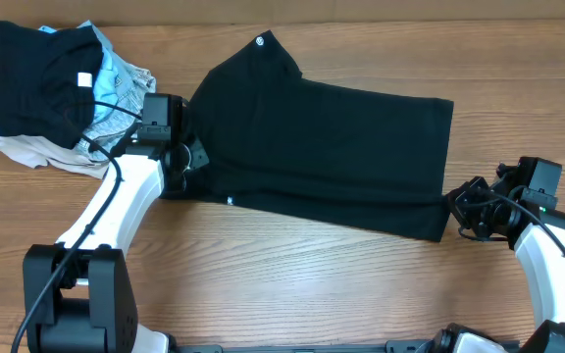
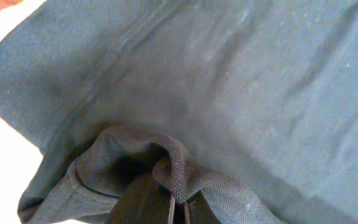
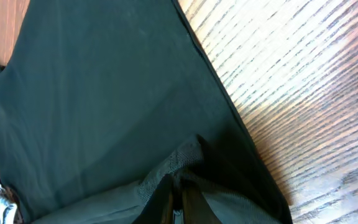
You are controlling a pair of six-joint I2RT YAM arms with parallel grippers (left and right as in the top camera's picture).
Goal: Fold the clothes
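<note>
Black T-shirt [image 1: 332,147] held at both ends.
Soft knit, long band lying left-right, collar leftward; left gripper [image 1: 182,157] and right gripper [image 1: 459,208] each clamped on bunched fabric.

I am logging the T-shirt [image 1: 332,147] as plain black, unpatterned, its small logo [image 1: 259,40] showing white; in my wrist views the weave is reading dusty charcoal with pale lint flecks. In the pile I am noting a black piece [image 1: 37,83] carrying a white tag [image 1: 83,80], a light-blue piece [image 1: 116,71] and a beige piece [image 1: 23,147]. The table [image 1: 292,284] is showing brown wood grain. My left arm [image 1: 116,201] and right arm [image 1: 547,250] are showing white shells with black joints.
</note>
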